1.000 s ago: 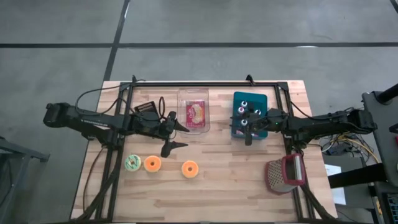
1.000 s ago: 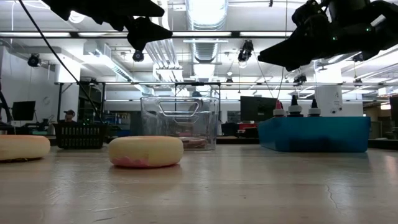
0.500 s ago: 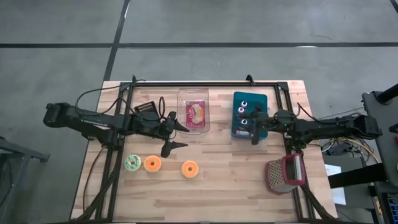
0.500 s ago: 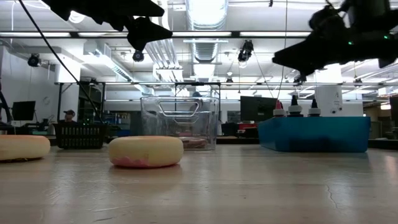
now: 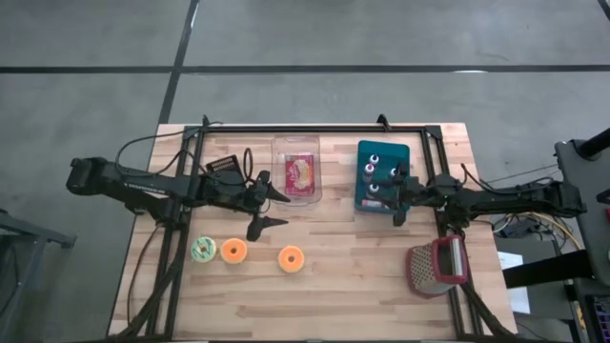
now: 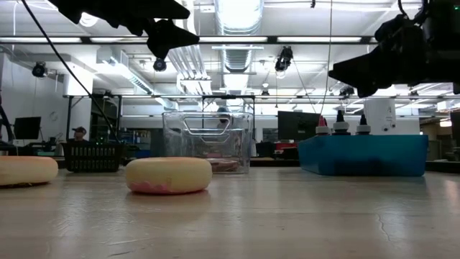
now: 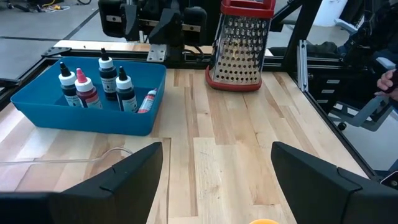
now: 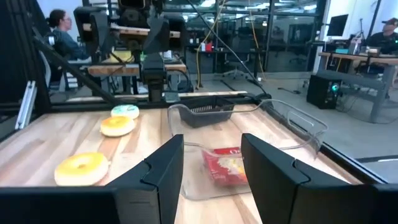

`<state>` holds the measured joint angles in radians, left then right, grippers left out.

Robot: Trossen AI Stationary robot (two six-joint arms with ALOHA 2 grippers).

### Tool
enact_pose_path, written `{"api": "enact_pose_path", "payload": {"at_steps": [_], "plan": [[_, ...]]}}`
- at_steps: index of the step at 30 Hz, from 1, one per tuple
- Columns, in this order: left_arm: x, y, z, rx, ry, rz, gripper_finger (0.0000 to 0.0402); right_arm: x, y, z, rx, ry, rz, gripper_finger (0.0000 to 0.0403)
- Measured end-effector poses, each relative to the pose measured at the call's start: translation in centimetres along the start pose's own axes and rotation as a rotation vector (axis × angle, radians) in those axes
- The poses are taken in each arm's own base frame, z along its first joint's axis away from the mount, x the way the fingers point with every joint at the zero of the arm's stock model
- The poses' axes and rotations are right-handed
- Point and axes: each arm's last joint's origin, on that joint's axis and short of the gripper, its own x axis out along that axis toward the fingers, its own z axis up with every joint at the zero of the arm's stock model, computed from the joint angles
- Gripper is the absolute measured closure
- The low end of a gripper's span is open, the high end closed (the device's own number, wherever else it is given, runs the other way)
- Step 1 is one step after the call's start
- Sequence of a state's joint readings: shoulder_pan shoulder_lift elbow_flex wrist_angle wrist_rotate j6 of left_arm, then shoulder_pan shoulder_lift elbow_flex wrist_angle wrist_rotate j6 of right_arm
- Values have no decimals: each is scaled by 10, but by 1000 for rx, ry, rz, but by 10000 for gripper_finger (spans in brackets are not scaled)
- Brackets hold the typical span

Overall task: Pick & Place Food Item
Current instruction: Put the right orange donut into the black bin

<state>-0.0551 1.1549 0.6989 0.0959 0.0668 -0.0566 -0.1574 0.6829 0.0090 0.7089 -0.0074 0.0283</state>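
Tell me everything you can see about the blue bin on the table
The blue bin is a shallow, rectangular, open-topped tray that looks like plastic, sitting flat on the wooden table toward its far right side. It holds several small dark bottles with white caps standing upright, and one pink tube leaning against the inner wall. The right end effector, fingers open, hovers over the bin's near edge. A clear container sits to its left, apart from it.

Bright ceiling strip lights, backlit arm silhouettes; soft shadows
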Motion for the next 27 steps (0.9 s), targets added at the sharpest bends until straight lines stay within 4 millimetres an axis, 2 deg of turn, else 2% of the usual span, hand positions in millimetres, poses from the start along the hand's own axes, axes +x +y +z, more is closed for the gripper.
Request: {"api": "enact_pose_path", "payload": {"at_steps": [4, 11, 22, 27], "plan": [[0, 0, 0, 0, 0, 0, 97, -1, 0, 2, -25, -19, 0, 248], [0, 0, 0, 0, 0, 0, 97, -4, 0, 6, 65, -42, 3, 248], [0, 0, 0, 0, 0, 3, 97, -15, 0, 8, -5, -36, -2, 248], [0, 0, 0, 0, 0, 3, 97, -21, -1, 8, -4, -24, -60, 251]]}}
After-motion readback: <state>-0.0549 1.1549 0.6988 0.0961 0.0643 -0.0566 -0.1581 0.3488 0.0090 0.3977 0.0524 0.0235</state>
